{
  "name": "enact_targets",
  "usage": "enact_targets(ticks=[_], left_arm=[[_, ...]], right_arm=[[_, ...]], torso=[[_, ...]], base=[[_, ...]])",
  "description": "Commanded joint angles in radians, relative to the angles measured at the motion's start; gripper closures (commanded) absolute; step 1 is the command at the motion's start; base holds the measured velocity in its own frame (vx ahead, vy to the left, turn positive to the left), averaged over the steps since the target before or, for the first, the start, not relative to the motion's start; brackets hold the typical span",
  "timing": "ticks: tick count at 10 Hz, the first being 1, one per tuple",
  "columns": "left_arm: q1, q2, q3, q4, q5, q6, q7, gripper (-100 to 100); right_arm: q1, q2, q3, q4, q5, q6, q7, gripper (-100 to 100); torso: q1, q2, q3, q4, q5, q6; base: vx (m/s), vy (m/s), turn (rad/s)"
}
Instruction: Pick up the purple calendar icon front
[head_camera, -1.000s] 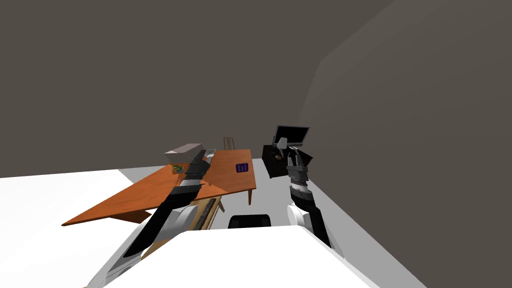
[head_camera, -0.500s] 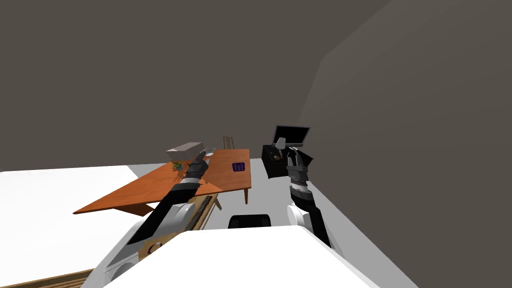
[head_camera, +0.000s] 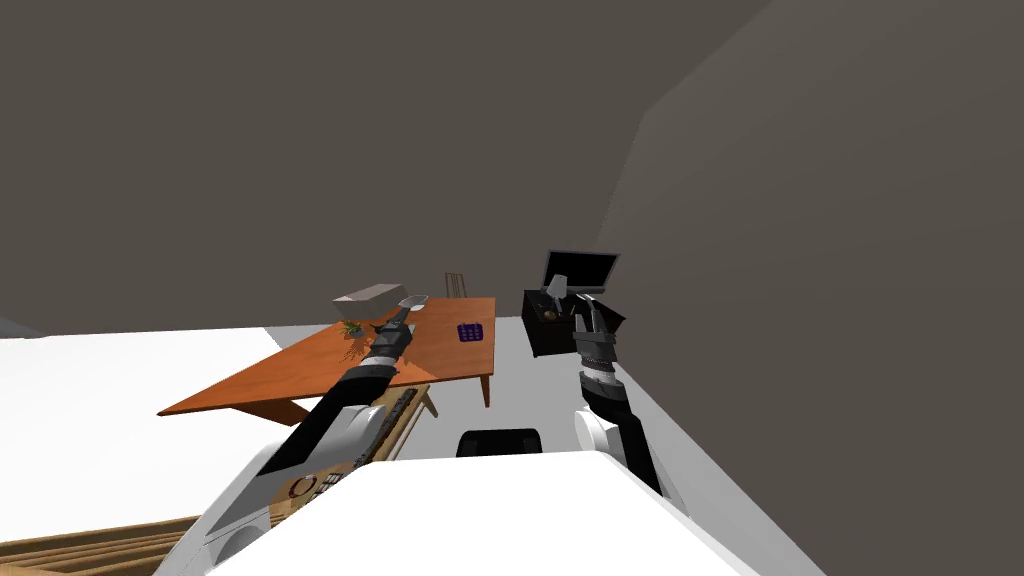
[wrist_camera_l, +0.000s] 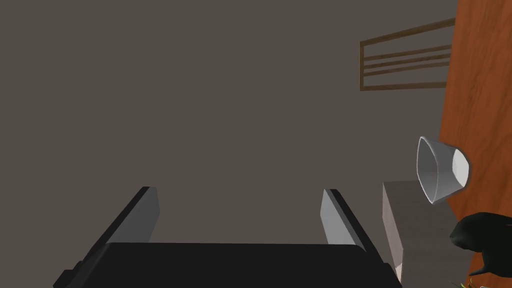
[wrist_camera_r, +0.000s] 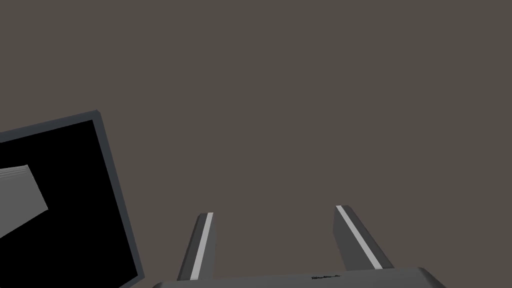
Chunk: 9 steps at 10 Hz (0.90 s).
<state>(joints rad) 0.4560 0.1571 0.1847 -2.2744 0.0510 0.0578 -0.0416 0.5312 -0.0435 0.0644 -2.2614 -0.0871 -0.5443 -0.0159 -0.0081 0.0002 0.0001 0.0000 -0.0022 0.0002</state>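
Writing: the purple calendar icon front (head_camera: 471, 332) shows a grid of small pale squares on its face; any lettering on it is too small to read. A thin line of print on the right gripper's dark body in the right wrist view is also too small to read.

Target position: it lies flat on the orange-brown table (head_camera: 300, 378), near the middle of the right edge, apart from everything else on the top.

Left arm: we reach forward over the table with the forearm above the top. The left gripper (head_camera: 405, 312) hangs near the far edge, just short of a white bowl (head_camera: 413, 301) and a grey box (head_camera: 368, 302), with a small green plant (head_camera: 352, 328) to its left. The calendar sits to its right, well apart. In the left wrist view the fingers (wrist_camera_l: 145, 212) are spread wide and released, with nothing between them.

Right arm: it is raised in front of a dark cabinet (head_camera: 548, 330) carrying a monitor (head_camera: 582, 268). The right gripper (head_camera: 590, 312) points upward, and its fingers (wrist_camera_r: 202, 245) also stand apart, holding nothing.
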Motion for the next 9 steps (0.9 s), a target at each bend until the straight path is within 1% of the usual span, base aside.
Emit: enact_targets(ticks=[1, 2, 3, 4, 5, 6, 7, 8, 9], left_arm=[[-0.013, -0.008, 0.02, 0.014, 0.003, 0.05, -0.005, -100], [-0.013, -0.008, 0.02, 0.014, 0.003, 0.062, -0.005, -100], [-0.023, -0.011, 0.04, 0.026, 0.008, 0.107, -0.009, -100], [-0.023, -0.011, 0.04, 0.026, 0.008, 0.109, -0.009, -100], [-0.033, -0.015, 0.06, 0.038, 0.013, 0.144, -0.012, -100], [-0.033, -0.015, 0.06, 0.038, 0.013, 0.156, -0.012, -100], [-0.043, -0.019, 0.079, 0.051, 0.019, 0.192, -0.016, -100], [-0.043, -0.019, 0.079, 0.051, 0.019, 0.202, -0.016, -100], [-0.053, -0.022, 0.098, 0.065, 0.025, 0.24, -0.021, -100]], right_arm=[[0.0, 0.0, 0.0, 0.0, 0.0, 0.0, 0.0, 0], [0.0, 0.0, 0.0, 0.0, 0.0, 0.0, 0.0, 0], [0.0, 0.0, 0.0, 0.0, 0.0, 0.0, 0.0, 0], [0.0, 0.0, 0.0, 0.0, 0.0, 0.0, 0.0, 0], [0.0, 0.0, 0.0, 0.0, 0.0, 0.0, 0.0, 0], [0.0, 0.0, 0.0, 0.0, 0.0, 0.0, 0.0, 0], [0.0, 0.0, 0.0, 0.0, 0.0, 0.0, 0.0, 0], [0.0, 0.0, 0.0, 0.0, 0.0, 0.0, 0.0, 0], [0.0, 0.0, 0.0, 0.0, 0.0, 0.0, 0.0, 0]], torso=[[0.0, 0.0, 0.0, 0.0, 0.0, 0.0], [-0.001, -0.001, 0.0, 0.0, 0.0, 0.0], [0.001, 0.0, 0.0, 0.0, 0.0, 0.0], [0.0, 0.001, 0.001, 0.0, 0.0, 0.0], [0.001, 0.0, 0.0, 0.0, 0.0, 0.0], [0.0, -0.001, -0.001, 0.0, 0.0, 0.0], [0.001, -0.001, -0.001, 0.0, 0.0, 0.0], [0.001, 0.0, 0.0, 0.0, 0.0, 0.0], [0.002, -0.001, 0.0, 0.0, 0.0, 0.0]], base=[[-0.006, -0.137, 0.037], [-0.015, -0.111, 0.03], [-0.039, -0.123, 0.036], [-0.021, -0.108, 0.025], [0.007, -0.125, 0.02], [-0.003, -0.106, 0.021], [-0.018, -0.11, 0.013], [-0.012, -0.098, 0.01], [0.006, -0.119, 0.001]])
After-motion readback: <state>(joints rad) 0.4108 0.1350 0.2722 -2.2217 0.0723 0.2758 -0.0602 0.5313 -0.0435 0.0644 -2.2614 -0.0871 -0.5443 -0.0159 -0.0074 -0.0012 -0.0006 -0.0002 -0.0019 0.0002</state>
